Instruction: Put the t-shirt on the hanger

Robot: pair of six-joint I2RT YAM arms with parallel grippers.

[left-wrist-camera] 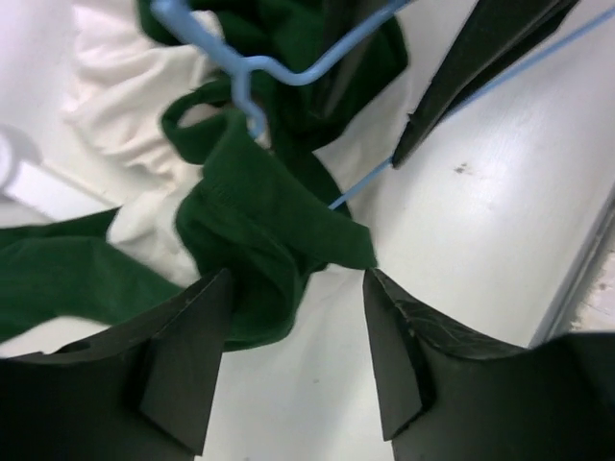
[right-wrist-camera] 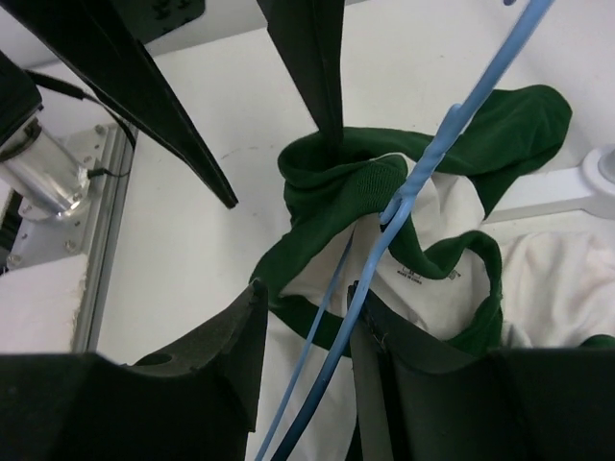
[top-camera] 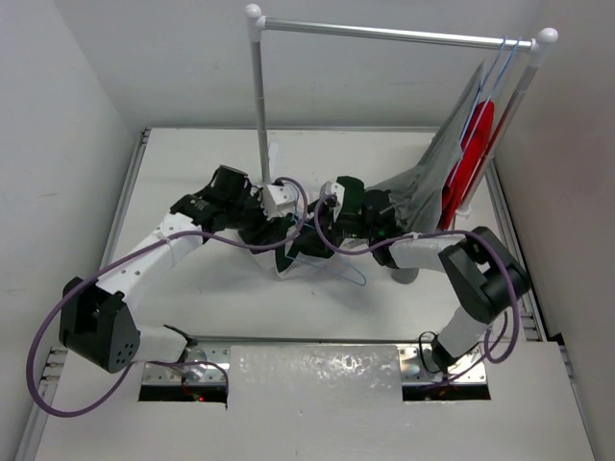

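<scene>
- Two pairs of jaws meet over the t-shirt (top-camera: 291, 255), which lies bunched on the worktop (top-camera: 192, 173) at the centre of the top view. The clothes rail (top-camera: 260, 96) has its pole just beyond, at about 11 o'clock.
- Left gripper (left-wrist-camera: 298, 288): the jaws stand open. A fold of dark green cloth lies against one finger but is not pinched.
- Right gripper (right-wrist-camera: 306, 288): the jaws are part-closed, with the wires of the hanger (right-wrist-camera: 455, 120) running up between them. I cannot tell whether they clamp the wire or only straddle it.
- In the right wrist view the hanger climbs toward 1 o'clock, with green cloth bunched against it near the collar band (right-wrist-camera: 488, 279).
- Handling, as I judge it: the shirt looks light and limp, so it is likely to sag and slide off thin wire. The collar band or a shoulder seam, where the cloth is doubled, should give the best hold.
- The hanger looks light, thin and smooth, so it may twist in a grip. Holding it near the neck, below the hook, should steady it.
- Writing: the neck label (right-wrist-camera: 415, 271) carries small dark print, too small to read. No brand is legible.
</scene>
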